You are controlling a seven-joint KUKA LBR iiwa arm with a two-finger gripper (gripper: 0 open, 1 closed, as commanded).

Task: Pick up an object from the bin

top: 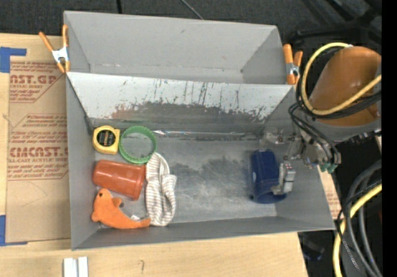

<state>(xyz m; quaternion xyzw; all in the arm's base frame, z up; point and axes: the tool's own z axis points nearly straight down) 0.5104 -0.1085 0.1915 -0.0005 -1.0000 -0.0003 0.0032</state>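
Camera view: looking down into the grey metal bin (186,92), with the arm in from the right and the gripper (287,173) low against the bin's right-hand slope.
Nearest thing: a blue blocky object (263,173) sits just beside the gripper, on the side away from the arm, so close they look to be touching.
Long axis: the blue object runs from the back wall toward the front rim, so it lies broadside to the gripper, not end-on.
Gripper state: no call here. Apart, together or clamped on something, I cannot tell, because the tip is too cluttered to read.
Hold: nothing shows as gripped, so I claim no hold on the blue object.
Far side from the gripper: well apart across bare floor is a small cluster of a yellow tape measure (105,138), a green ring (138,145), an orange cup (119,178) on its side, a striped cloth (160,194) and an orange toy animal (115,212).
Likely hinge: I'd judge any grasp turns on straddling the blue object's short width.
Hidden: the gripper covers the blue object's arm-side flank, and what kind of thing it is stays hard to make out.
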